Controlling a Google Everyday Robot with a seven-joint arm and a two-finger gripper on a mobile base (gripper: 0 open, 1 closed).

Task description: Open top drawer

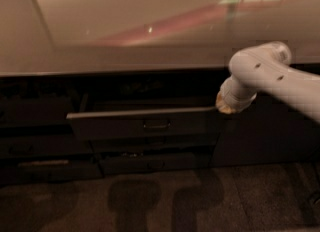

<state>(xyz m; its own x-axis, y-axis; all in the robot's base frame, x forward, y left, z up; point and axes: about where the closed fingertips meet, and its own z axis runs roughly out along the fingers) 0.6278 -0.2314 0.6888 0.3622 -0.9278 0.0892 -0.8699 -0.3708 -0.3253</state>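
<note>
- Pale counter [150,21] fills the upper view, with dark cabinetry running under it.
- Top drawer [120,126] sits just below the counter edge, centre-left. Its front stands out from the lower drawers [150,162], so I judge it partly open.
- My arm [280,78] reaches in from the right.
- Gripper [226,107] is at the drawer's top right corner; I cannot tell whether it is open or closed.
- Handle [156,124] is free, well left of the gripper. Next I need a straight outward pull without slipping off that corner.
</note>
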